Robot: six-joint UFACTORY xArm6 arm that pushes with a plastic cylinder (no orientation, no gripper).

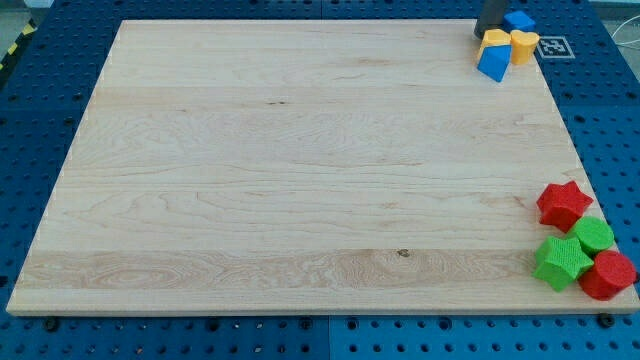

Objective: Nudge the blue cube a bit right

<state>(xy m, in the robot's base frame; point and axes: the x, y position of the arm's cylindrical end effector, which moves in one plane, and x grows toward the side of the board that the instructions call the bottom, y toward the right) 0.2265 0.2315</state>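
Observation:
The blue cube [519, 20] sits at the view's top right corner of the wooden board [300, 170]. Just below it lie a yellow heart-like block [524, 45] and a second yellow block [495, 40], with another blue block [492, 65] of unclear shape under them. All of these are packed close together. The dark rod comes in from the view's top edge, and my tip [483, 36] rests just left of the blue cube, touching or almost touching the second yellow block's left side.
At the view's bottom right edge of the board are a red star [563, 205], a green block [596, 235], a green star [562, 262] and a red block [608, 276]. A white marker tag [553, 46] lies beside the board's top right corner.

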